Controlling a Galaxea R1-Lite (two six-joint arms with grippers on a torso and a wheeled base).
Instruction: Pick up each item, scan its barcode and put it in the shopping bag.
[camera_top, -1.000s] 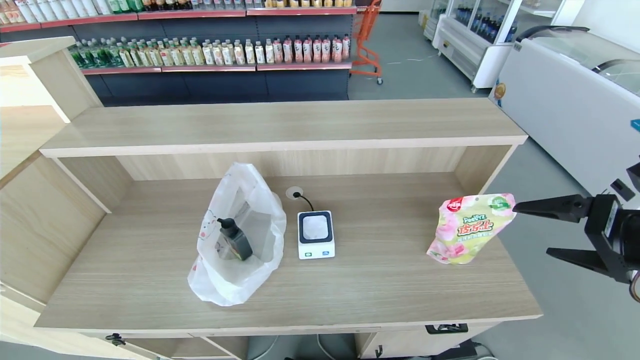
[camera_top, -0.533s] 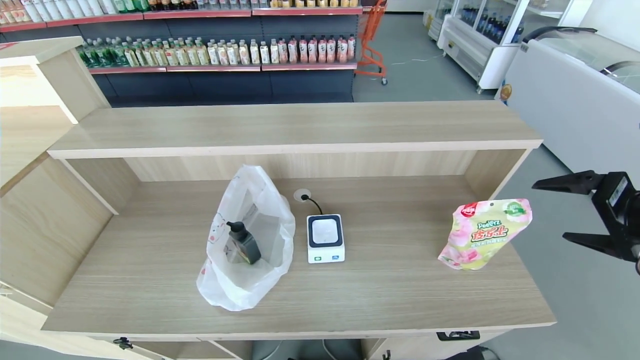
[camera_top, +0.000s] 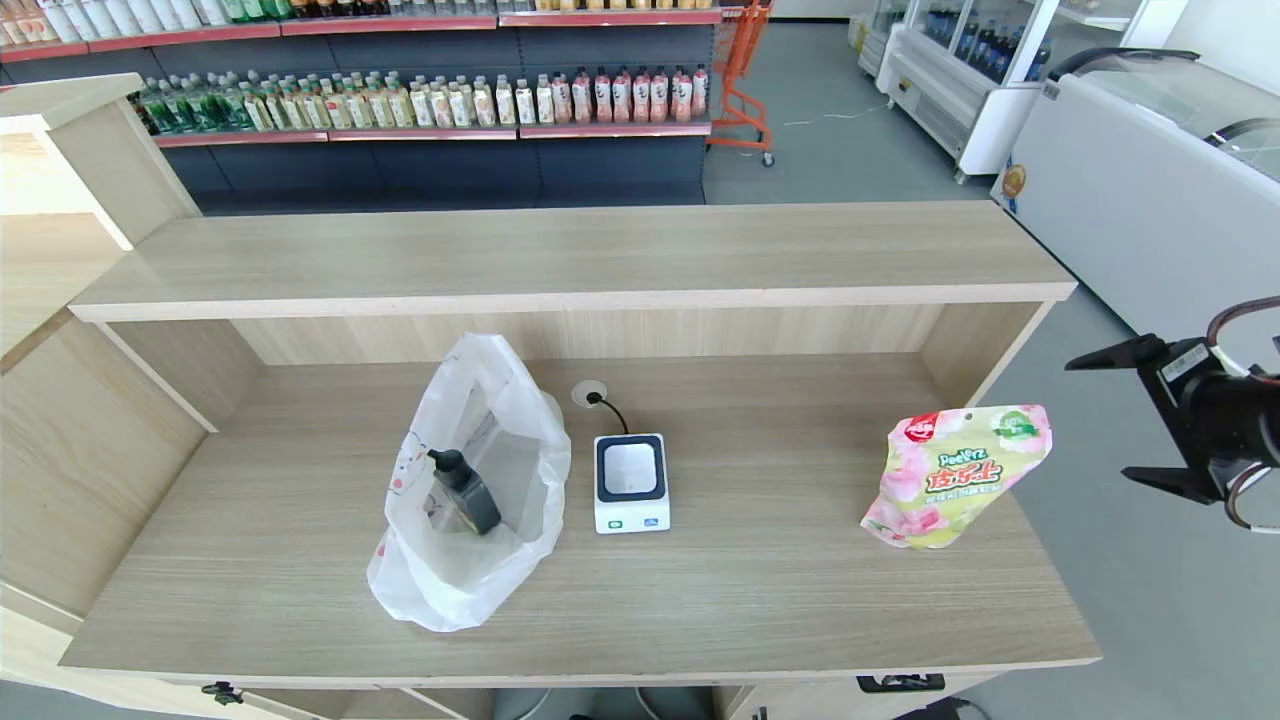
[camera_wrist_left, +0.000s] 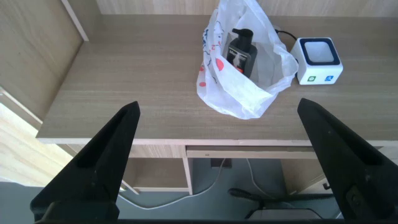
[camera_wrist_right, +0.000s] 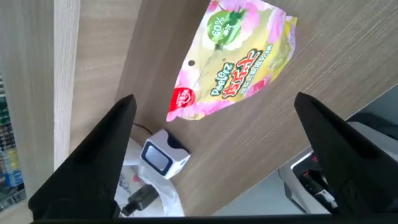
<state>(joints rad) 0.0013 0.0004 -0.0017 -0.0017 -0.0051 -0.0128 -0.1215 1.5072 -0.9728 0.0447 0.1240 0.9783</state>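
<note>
A pink and yellow snack pouch (camera_top: 955, 477) (camera_wrist_right: 231, 59) stands near the right end of the wooden counter (camera_top: 760, 570). My right gripper (camera_top: 1125, 415) hangs open off the counter's right edge, a little apart from the pouch. A white shopping bag (camera_top: 462, 495) (camera_wrist_left: 244, 68) stands open left of centre with a dark pump bottle (camera_top: 463, 491) (camera_wrist_left: 241, 53) inside. The white barcode scanner (camera_top: 630, 482) (camera_wrist_left: 318, 60) (camera_wrist_right: 163, 155) sits just right of the bag. My left gripper (camera_wrist_left: 221, 155) is open, back from the counter's front edge, facing the bag.
A raised counter shelf (camera_top: 570, 255) and side walls (camera_top: 95, 440) box in the work surface. The scanner's cable (camera_top: 605, 408) runs to a hole at the back. Store shelves with bottles (camera_top: 420, 100) and white freezers (camera_top: 1150, 170) stand beyond.
My right gripper has drawn back to the right, away from the pouch, and turned. The head camera has shifted a little. The pouch, bag and scanner stay in place.
</note>
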